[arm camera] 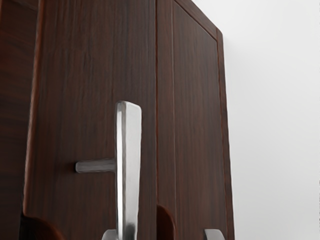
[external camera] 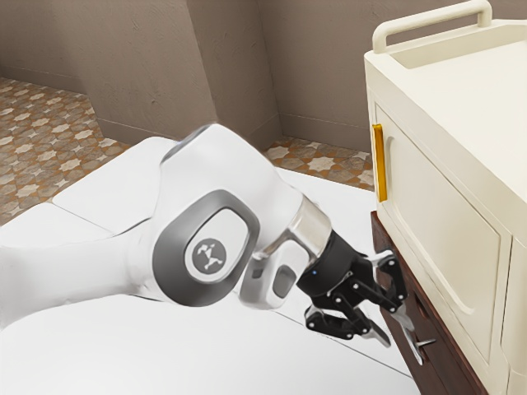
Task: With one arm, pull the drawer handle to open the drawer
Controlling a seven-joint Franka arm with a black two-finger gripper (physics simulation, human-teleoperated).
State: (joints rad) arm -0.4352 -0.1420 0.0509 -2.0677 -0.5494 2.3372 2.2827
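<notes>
Brown-and-cream tiled floor [external camera: 25, 100], exterior view's 10 o'clock. Black 2-finger pincer [external camera: 397, 330] spread near slim silver metal handle [arm camera: 129, 162], 4 o'clock, on dark-brown wooden drawer [arm camera: 95, 60]. Reach nearly complete; grip, pull remain.

The drawers [external camera: 445, 366] stand at the desk's [external camera: 206, 346] edge at the exterior view's right, with the cupboard [external camera: 436, 206] above them. A handle [arm camera: 128, 165] lies out in front of a drawer front [arm camera: 90, 100], joined to it by a post [arm camera: 95, 166]. The cupboard bears a grip [external camera: 379, 163] on its front and a rail [external camera: 432, 26] along its top. The arm [external camera: 214, 181] reaches over the desk; behind the desk lie the floor [external camera: 49, 136] and then the wall [external camera: 156, 66].
</notes>
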